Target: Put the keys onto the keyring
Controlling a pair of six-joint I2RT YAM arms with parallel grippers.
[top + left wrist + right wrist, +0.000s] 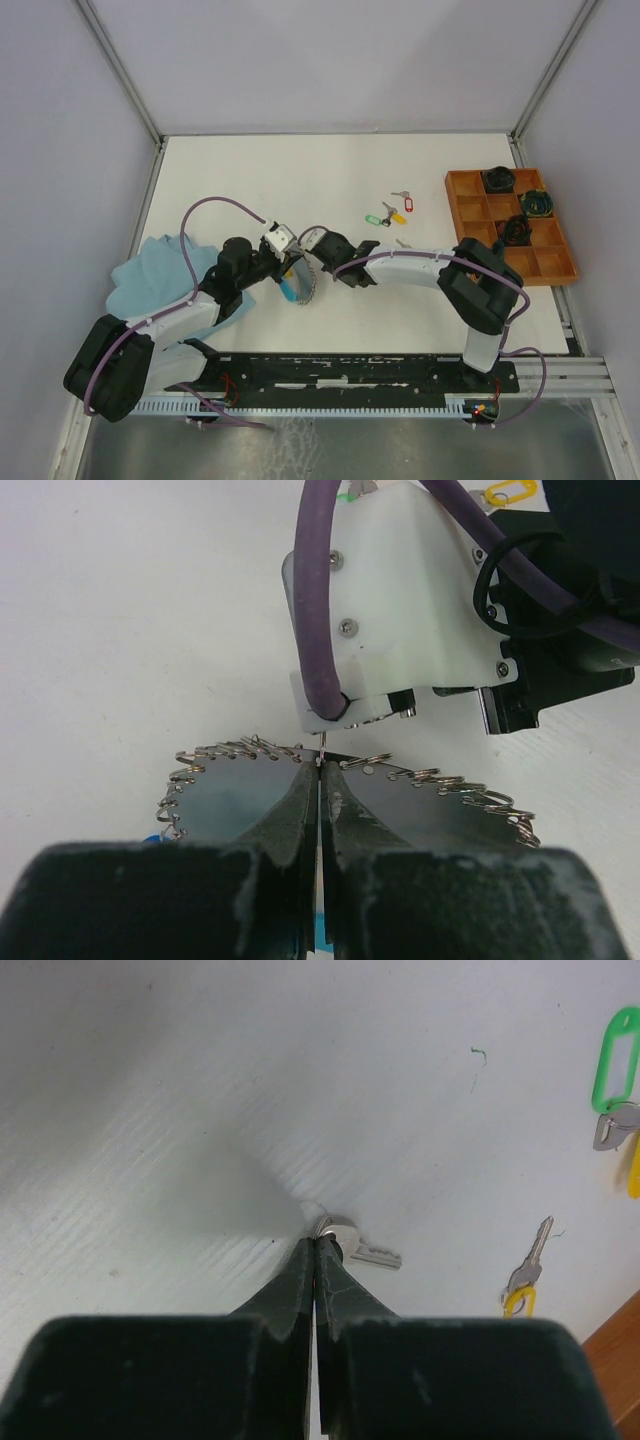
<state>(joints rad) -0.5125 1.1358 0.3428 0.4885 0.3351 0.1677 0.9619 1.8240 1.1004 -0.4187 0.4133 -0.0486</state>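
My left gripper (290,262) is shut on the keyring (304,282), a thin grey loop strung with several small split rings, with a blue sleeve (290,291) at its lower end. In the left wrist view the jaws (320,767) pinch the wire of the keyring (240,748). My right gripper (314,243) is just beyond the ring, shut on a silver key (350,1237) whose blade points right; its tag is hidden. Loose keys lie further back: a green-tagged one (372,220), a yellow-tagged one (397,215) and another key (400,196).
A wooden compartment tray (462,205) with dark coiled bundles (514,230) stands at the right. A blue cloth (155,275) lies at the left under my left arm. One more small key (402,243) lies by my right forearm.
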